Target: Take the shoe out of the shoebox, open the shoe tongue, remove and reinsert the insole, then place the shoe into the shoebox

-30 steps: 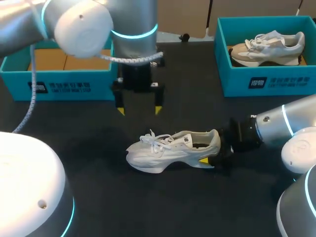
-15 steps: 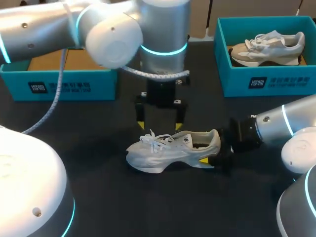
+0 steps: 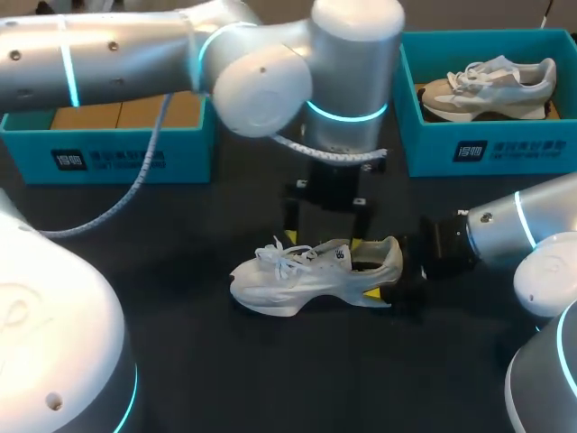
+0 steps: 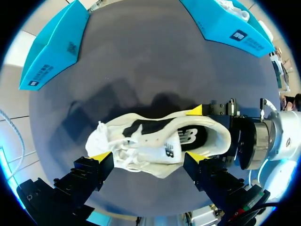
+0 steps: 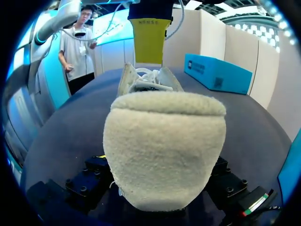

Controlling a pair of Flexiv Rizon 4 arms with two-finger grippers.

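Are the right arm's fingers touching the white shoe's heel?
Touching. In the right wrist view the heel of the shoe sits wedged between the fingers of the right gripper; the left wrist view shows one yellow tip against it.

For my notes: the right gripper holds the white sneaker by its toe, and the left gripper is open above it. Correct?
No. In the head view the right gripper holds the white sneaker by its heel, not its toe; the left gripper is open above it.
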